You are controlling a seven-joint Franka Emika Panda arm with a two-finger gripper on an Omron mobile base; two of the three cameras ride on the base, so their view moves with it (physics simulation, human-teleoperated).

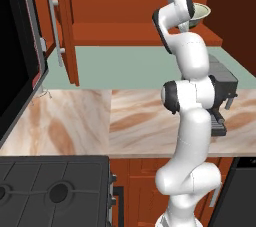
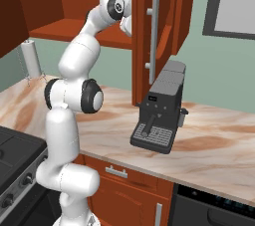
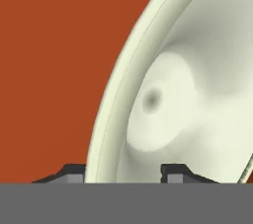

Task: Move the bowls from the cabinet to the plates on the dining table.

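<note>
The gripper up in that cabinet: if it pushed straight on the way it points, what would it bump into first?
The cream bowl. The gripper already has a finger on each side of its rim, so the bowl's wall comes first; depth past it is unclear.

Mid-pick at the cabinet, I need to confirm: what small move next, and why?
Probably finish closing the end effector: its fingertips straddle the cream bowl's rim, one outside, one inside, with the bowl on the cabinet shelf. Then lift.

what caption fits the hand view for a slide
Gripper straddling the rim of the round cream bowl, one dark fingertip outside, against the red-brown wooden cabinet interior.
</note>
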